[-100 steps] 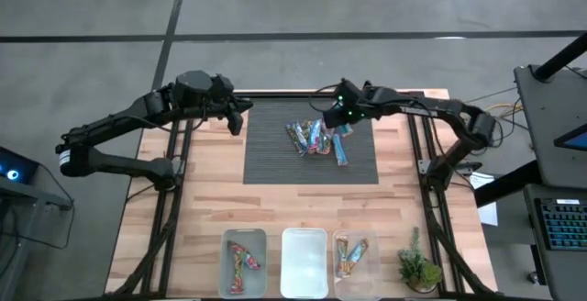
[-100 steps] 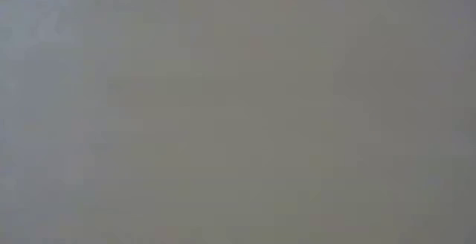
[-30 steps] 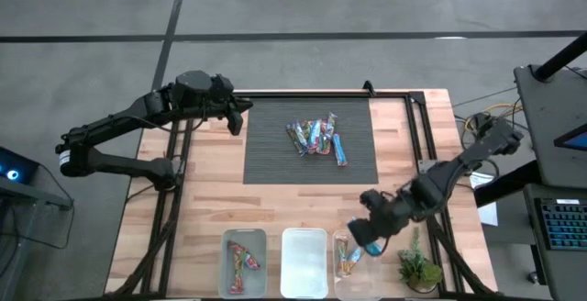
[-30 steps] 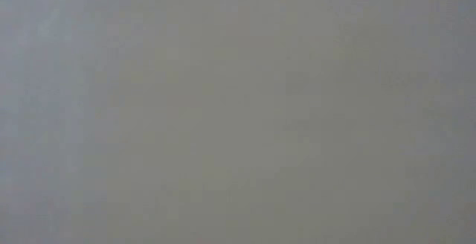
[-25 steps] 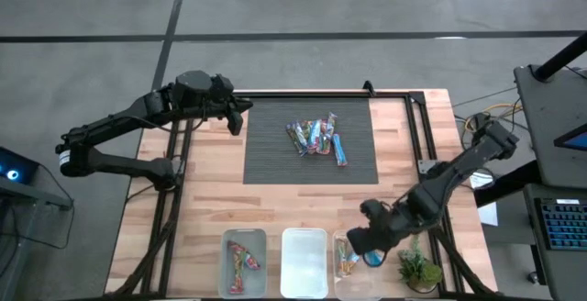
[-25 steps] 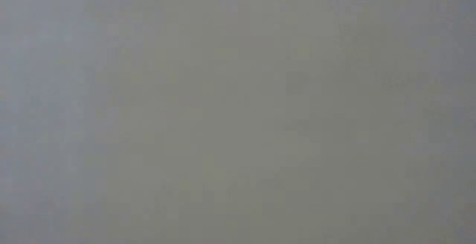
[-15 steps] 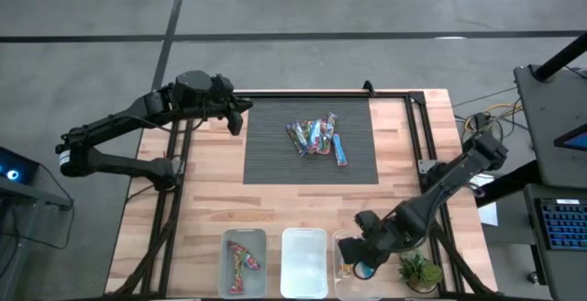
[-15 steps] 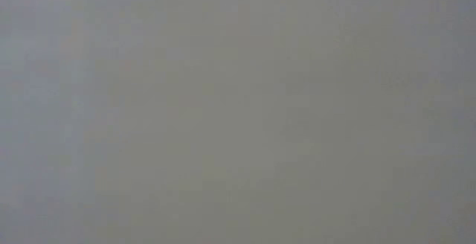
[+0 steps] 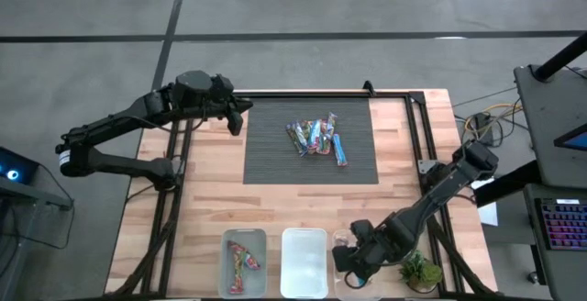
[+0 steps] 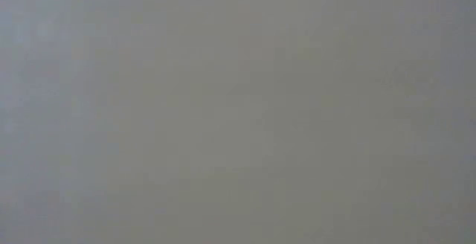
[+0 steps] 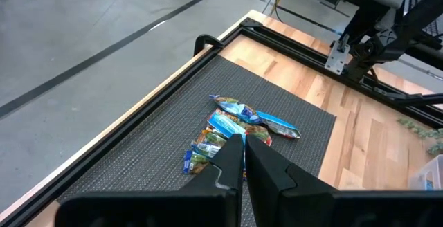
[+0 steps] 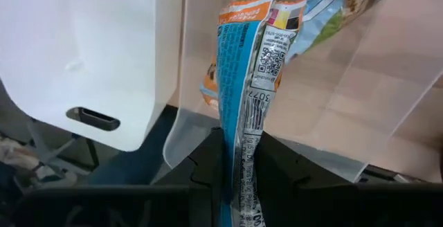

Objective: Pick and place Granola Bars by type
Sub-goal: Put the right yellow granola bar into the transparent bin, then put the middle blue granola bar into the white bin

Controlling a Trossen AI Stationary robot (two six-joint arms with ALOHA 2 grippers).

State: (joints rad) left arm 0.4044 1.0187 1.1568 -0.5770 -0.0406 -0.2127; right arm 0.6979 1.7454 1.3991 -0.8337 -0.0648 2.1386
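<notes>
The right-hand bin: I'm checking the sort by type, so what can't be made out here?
- High view: the right gripper and its arm cover the right-hand bin, so its contents cannot be counted.
- Right wrist view: the held bar hides part of the bars behind it; the frame edge crops them.
- Low view: uniformly grey, shows nothing.
- High view: pile on the mat too small to type.
</notes>
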